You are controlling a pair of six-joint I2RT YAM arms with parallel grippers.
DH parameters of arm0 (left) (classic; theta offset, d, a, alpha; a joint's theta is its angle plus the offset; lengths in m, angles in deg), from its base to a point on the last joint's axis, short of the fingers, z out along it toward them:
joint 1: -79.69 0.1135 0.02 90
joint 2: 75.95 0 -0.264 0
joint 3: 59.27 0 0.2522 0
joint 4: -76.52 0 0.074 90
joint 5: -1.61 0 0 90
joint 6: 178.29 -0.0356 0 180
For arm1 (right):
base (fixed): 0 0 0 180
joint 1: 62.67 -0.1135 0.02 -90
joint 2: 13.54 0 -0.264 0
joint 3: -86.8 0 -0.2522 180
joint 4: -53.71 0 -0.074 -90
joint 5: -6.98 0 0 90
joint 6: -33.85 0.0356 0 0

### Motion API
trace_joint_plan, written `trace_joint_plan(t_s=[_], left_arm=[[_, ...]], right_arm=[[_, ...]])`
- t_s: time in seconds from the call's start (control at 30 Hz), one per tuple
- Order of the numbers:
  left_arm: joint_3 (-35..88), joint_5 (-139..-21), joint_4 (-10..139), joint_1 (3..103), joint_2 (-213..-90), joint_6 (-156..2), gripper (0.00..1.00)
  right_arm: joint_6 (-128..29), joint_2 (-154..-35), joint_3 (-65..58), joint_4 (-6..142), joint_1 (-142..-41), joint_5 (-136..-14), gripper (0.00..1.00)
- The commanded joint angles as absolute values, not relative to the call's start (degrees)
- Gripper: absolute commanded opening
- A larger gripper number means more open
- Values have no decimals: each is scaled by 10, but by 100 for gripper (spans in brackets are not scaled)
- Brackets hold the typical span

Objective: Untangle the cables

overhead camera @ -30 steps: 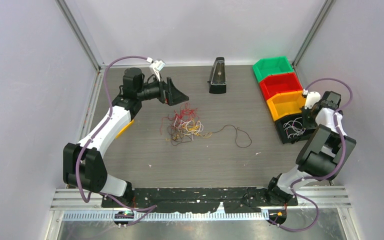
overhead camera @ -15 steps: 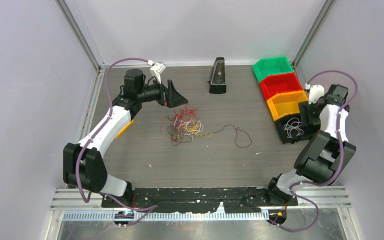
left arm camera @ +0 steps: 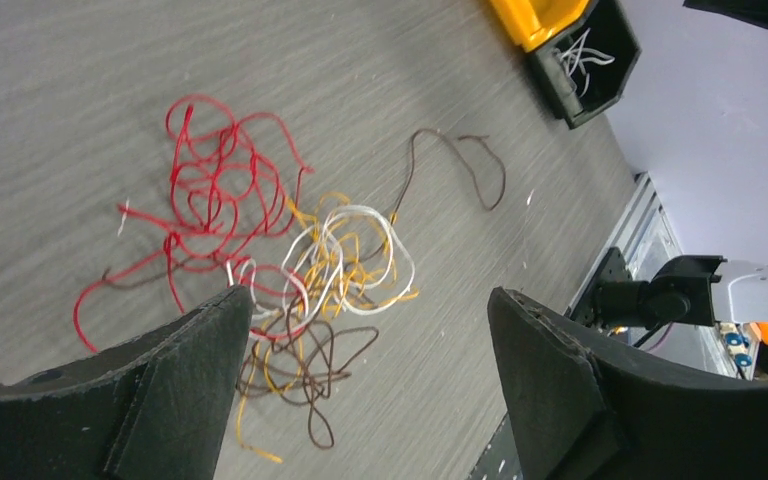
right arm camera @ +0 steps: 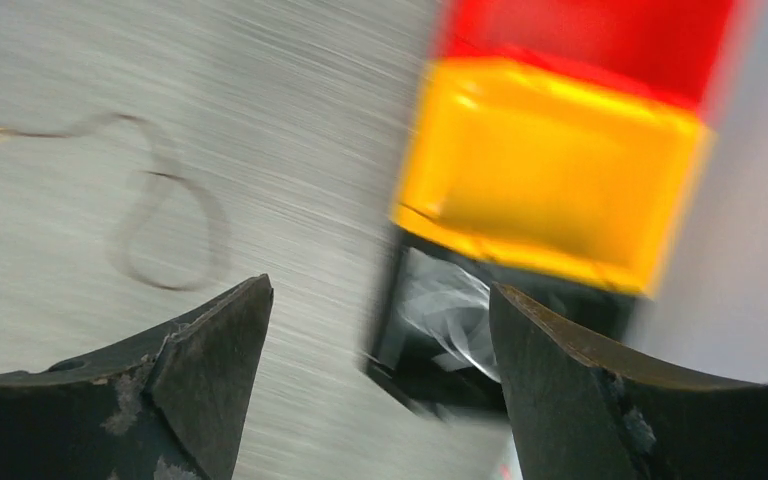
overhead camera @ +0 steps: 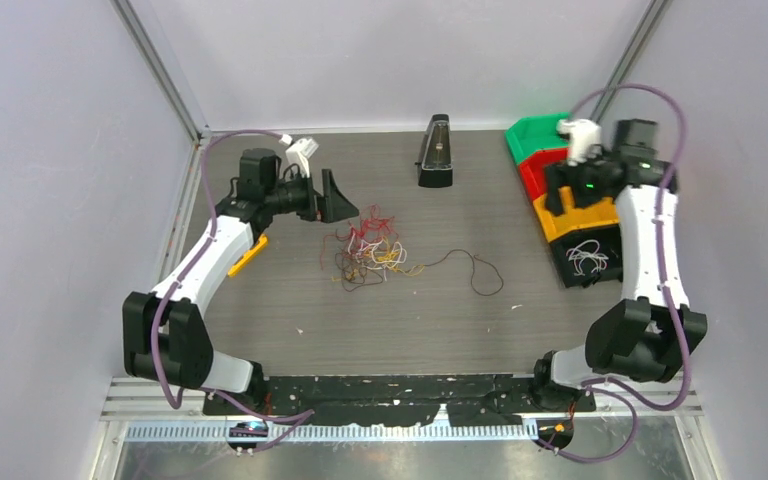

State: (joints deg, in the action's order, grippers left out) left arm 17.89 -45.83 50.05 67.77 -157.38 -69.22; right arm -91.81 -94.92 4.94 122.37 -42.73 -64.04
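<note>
Grey table (overhead camera: pixel 410 320) carrying tangled cables (overhead camera: pixel 368 250); left claw (left arm camera: pixel 370 296) spread apart near them, right claw (right arm camera: pixel 378 290) spread apart above yellow bin (overhead camera: pixel 580 220).

The left tool (left arm camera: pixel 368 300) hangs over a grey wood-grain surface (left arm camera: pixel 60 90), its 2 black fingers (left arm camera: pixel 175 385) spread wide with nothing between them. Below lies the cables (left arm camera: pixel 290 270): red loops at left, white and yellow coils at centre, dark brown nearest. 1 brown strand (left arm camera: pixel 460 150) trails toward a black bin (left arm camera: pixel 560 95) holding white wires (left arm camera: pixel 585 50), beside a yellow bin (left arm camera: pixel 540 15).
</note>
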Motion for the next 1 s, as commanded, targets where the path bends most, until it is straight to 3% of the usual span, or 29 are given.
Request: trace_joint_plan(t_s=[0.0, 0.1, 0.33, 0.77, 0.97], left_arm=[[152, -454, 440, 687, -1556, -720, 85], [135, -432, 414, 687, -1565, -728, 76], [123, -421, 396, 670, -1591, -748, 78], [113, -401, 418, 669, -1607, -713, 73], [95, -393, 435, 671, -1589, -698, 70]], right_arm=[[-791, -955, 39, 1196, -587, -531, 85], [-760, -981, 2, 1130, -700, -507, 84], [-818, -1060, -73, 1051, -835, -548, 83], [-951, -1138, -137, 958, -897, -574, 74], [-949, -1105, -137, 957, -905, -517, 69]])
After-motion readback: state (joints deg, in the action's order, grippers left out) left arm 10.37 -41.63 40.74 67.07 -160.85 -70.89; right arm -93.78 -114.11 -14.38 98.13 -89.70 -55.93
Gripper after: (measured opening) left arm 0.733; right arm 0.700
